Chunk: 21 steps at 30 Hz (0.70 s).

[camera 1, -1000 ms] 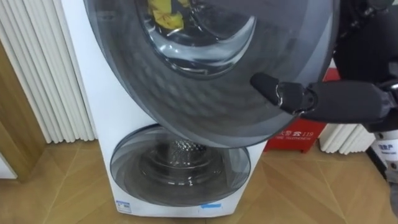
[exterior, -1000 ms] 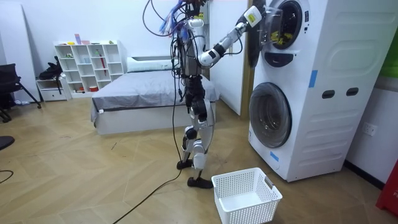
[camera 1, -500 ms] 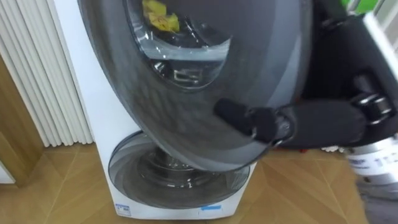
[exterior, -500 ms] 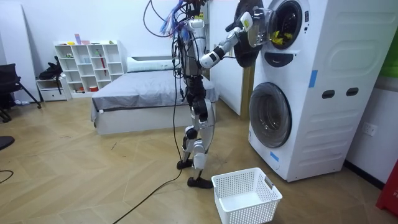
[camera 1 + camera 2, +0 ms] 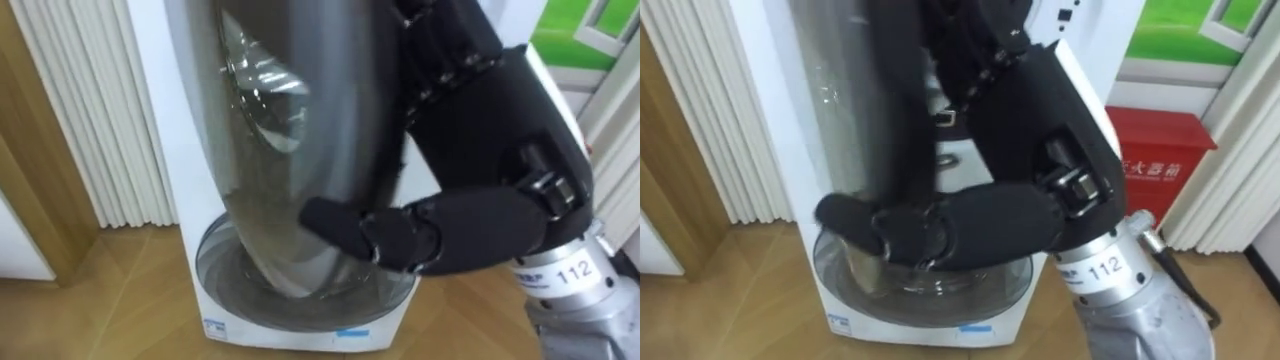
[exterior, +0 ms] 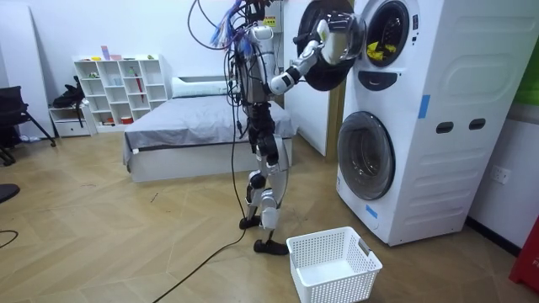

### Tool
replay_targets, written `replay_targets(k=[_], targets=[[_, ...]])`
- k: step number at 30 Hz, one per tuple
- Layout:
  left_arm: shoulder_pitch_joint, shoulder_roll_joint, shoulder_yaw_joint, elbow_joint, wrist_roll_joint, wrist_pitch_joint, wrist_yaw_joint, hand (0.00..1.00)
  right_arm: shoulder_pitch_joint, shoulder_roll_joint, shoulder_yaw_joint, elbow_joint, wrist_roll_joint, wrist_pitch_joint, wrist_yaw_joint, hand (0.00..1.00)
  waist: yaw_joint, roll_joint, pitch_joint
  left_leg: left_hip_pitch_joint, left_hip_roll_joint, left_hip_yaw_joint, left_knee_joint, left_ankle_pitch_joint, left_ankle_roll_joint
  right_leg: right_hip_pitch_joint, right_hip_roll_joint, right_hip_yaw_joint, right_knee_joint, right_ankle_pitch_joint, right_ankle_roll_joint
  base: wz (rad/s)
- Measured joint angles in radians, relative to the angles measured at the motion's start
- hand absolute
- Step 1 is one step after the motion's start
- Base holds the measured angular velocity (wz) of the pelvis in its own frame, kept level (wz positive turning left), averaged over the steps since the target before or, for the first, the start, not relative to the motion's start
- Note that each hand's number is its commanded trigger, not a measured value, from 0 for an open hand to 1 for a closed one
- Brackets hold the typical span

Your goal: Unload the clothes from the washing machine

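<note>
Against the upper door (image 5: 290, 150) edge is my right hand (image 5: 440, 235); I am unable to tell its grip. Floor (image 6: 126, 236) is lying open beside the basket (image 6: 337, 273).

Gleaming smooth and glossy over the smoked plastic of the washing machine door (image 5: 290, 140) and the white painted casing (image 6: 455, 84). Looking matt black and plastic on the right hand (image 5: 495, 120). Showing satin wood grain in the floor (image 5: 110, 300) and perforated white plastic in the basket (image 6: 341, 288).
</note>
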Motion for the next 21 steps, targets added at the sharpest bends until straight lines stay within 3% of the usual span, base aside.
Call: replay_targets(k=[4, 10, 16, 21], targets=[[-0.024, 0.000, -0.019, 0.000, 0.000, 0.000, -0.013, 0.00, -0.011, 0.008, 0.060, 0.031, 0.039, -0.028, 0.044, 0.00, 0.026, -0.004, 0.0008, 0.000, -0.001, -0.014, 0.001, 0.002, 0.000, 0.011, 0.001, -0.012, -0.007, 0.000, -0.001, 0.10], [-0.039, 0.008, -0.030, -0.002, 0.000, 0.000, -0.016, 0.00, -0.051, 0.008, 0.148, 0.080, 0.037, -0.015, 0.100, 0.00, 0.065, -0.017, 0.0038, -0.010, -0.005, -0.039, 0.002, 0.002, 0.001, 0.016, -0.007, -0.035, -0.012, -0.002, 0.002, 0.13], [-0.045, 0.004, -0.049, -0.004, 0.000, 0.000, -0.001, 0.00, -0.059, -0.015, 0.249, 0.122, -0.058, 0.103, 0.129, 0.00, 0.113, -0.025, 0.0048, -0.031, -0.007, -0.061, 0.006, 0.002, 0.001, 0.012, -0.011, -0.058, -0.025, -0.003, 0.004, 0.12], [-0.051, 0.001, -0.048, -0.002, -0.001, 0.001, 0.006, 0.00, -0.059, -0.023, 0.263, 0.122, -0.093, 0.129, 0.146, 0.00, 0.137, -0.028, 0.0072, -0.038, -0.011, -0.070, 0.006, 0.002, 0.001, 0.013, -0.013, -0.059, -0.027, -0.009, 0.011, 0.09]])
